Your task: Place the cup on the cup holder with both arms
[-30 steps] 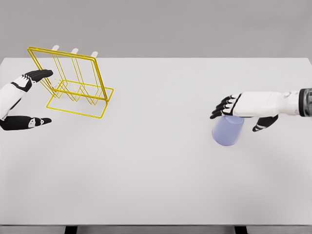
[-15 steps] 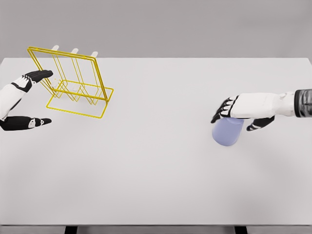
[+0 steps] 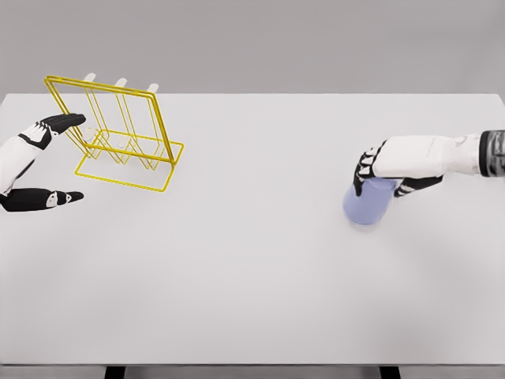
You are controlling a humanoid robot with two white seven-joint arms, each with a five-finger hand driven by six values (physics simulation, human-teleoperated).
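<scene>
As fingers curl, right hand [image 3: 384,168] on cup [image 3: 368,203]

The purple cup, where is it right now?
In the head view the purple cup is held just above the white table at the right side, in the right hand, far from the yellow cup holder.

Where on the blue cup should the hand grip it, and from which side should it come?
Probably the round side wall of the blue cup, near its upper end, coming from above and the right. The cup is held just above the table, and the right hand is already curling over that end from that side.
</scene>
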